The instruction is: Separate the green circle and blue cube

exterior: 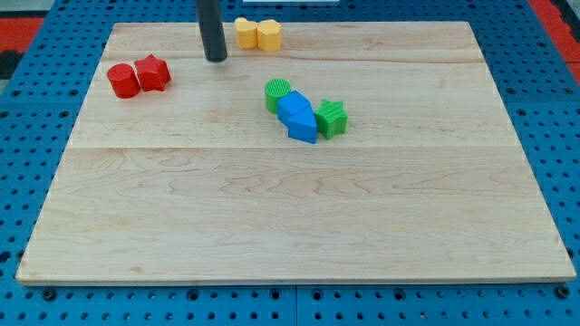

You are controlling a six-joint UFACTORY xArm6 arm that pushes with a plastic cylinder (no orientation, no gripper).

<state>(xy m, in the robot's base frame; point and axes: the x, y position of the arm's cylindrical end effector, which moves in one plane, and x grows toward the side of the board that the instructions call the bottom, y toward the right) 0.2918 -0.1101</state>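
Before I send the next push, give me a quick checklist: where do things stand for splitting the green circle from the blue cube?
1. My tip in view: ok, near the view's top, left of the yellow blocks.
2. Tip clear of the target cluster: ok, up and to the left of it, touching no block.
3. Green circle and blue cube separated: not ok, they touch.
4. Second blue block and green star crowd the cube's other side: not ok.
5. Path from tip to circle: ok, bare board.
6. Red blocks out of the way: ok.
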